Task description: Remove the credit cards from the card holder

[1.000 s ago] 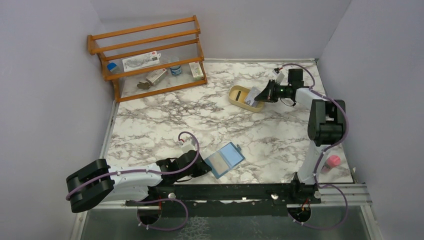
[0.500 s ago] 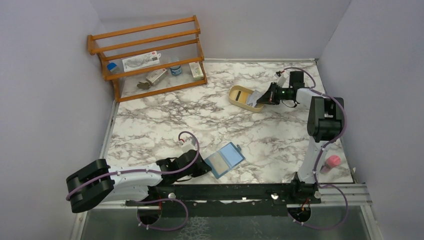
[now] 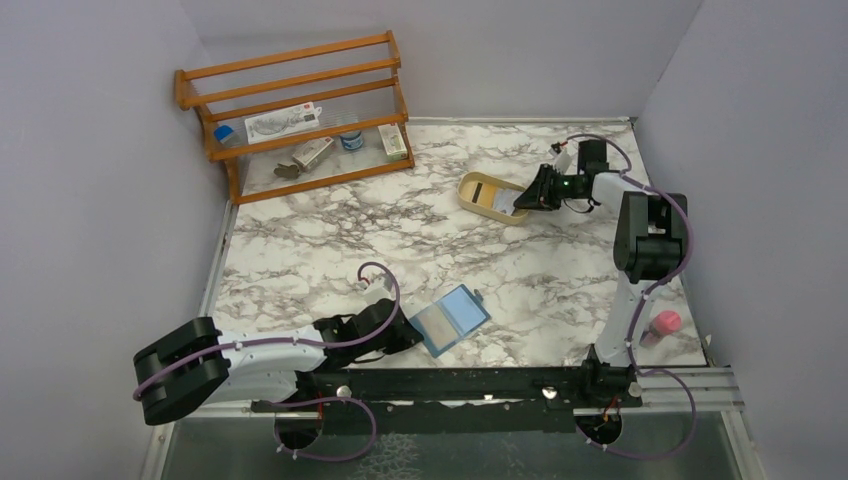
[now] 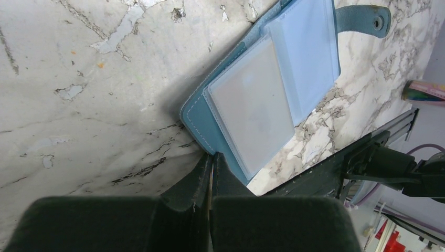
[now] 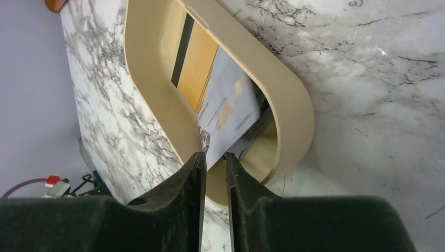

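Right gripper (image 5: 212, 157) dipped to the tan tray (image 5: 286, 100) and cracked its jaws a sliver, so the pale card (image 5: 231, 113) looks dropped off.
It leans inside the tray, corner right by the fingertips; can't tell if they touch. Left gripper (image 4: 211, 160) is clamped shut, tips at the edge of the card holder (image 4: 210, 113) lying open on the bench (image 4: 78, 79). Frosted sleeves (image 4: 252, 113) hide whether more cards remain.

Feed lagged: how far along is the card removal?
Done: an orange card lies in the tan tray. In hand: a white card rests there, at the slightly parted tips of the right gripper. Remaining: the open card holder by the shut left gripper may hold more; unclear.
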Controlling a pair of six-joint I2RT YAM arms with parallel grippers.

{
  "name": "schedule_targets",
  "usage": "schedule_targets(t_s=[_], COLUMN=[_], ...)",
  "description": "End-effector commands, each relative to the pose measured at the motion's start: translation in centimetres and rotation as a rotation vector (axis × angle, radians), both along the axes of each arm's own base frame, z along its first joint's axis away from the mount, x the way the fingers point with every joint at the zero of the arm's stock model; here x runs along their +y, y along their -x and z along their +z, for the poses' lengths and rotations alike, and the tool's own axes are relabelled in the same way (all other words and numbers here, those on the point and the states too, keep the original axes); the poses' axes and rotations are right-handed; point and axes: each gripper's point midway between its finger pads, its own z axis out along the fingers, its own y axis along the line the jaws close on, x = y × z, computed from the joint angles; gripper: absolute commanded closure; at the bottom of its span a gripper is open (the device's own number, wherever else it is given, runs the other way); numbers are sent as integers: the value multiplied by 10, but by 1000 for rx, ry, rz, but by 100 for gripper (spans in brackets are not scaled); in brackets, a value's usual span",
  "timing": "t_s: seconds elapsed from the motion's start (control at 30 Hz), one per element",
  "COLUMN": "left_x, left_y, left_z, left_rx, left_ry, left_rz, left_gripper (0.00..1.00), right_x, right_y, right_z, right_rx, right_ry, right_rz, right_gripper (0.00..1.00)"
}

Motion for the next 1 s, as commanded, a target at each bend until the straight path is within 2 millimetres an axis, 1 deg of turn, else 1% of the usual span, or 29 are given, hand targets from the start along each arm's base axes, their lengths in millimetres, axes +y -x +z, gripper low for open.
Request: schedule_targets(t_s=[0.0,0.03,0.17,0.23,0.3,0.43,0.47,0.5,0.57,0.6,0.67,0.73,0.77,0.87,0.9,0.93,0.97], left_x=[4,4,3,4,4,4,3,2,-2,-3,-5,-5,-5,-10,-11,-9,-12], left_y=[4,4,3,2,0,-5,-6,-7,-10,-11,-16,-22,-24,-33,-36,-37,-39], left_z=[-7,-7,-5,-4,-1,7,12,16,29,35,51,65,71,96,101,101,107], left_rx=[20,19,16,11,-1,-31,-39,-46,-65,-74,-104,-141,-155,-209,-220,-221,-231], left_ry=[-46,-47,-47,-50,-59,-92,-92,-93,-89,-90,-89,-100,-108,-122,-134,-157,-160], left_rz=[-21,-22,-24,-23,-27,-36,-41,-48,-60,-65,-68,-72,-77,-108,-118,-129,-135], left_gripper=[100,100,100,100,100,100,100,100,100,100,100,100,100,100,100,100,100], right_x=[-12,-13,-18,-21,-24,-23,-19,-16,-11,-8,-1,13,25,67,83,96,109], right_y=[-4,-4,-4,-5,-6,-10,-9,-7,-1,5,17,33,44,82,98,113,129], right_z=[5,8,22,33,44,80,93,105,129,139,152,156,158,148,141,136,126], right_rx=[-5,-9,-16,-31,-42,-123,-164,-200,-272,-298,-337,-360,-373,-374,-362,-351,-331], right_ry=[70,80,114,132,154,146,121,100,74,63,72,107,125,162,160,156,148], right_rz=[-34,-38,-51,-62,-78,-81,-63,-56,-44,-40,-29,-7,18,112,151,180,212], right_gripper=[67,64,63,59,59,58,57,54,52,51,51,48,48,47,47,47,47])
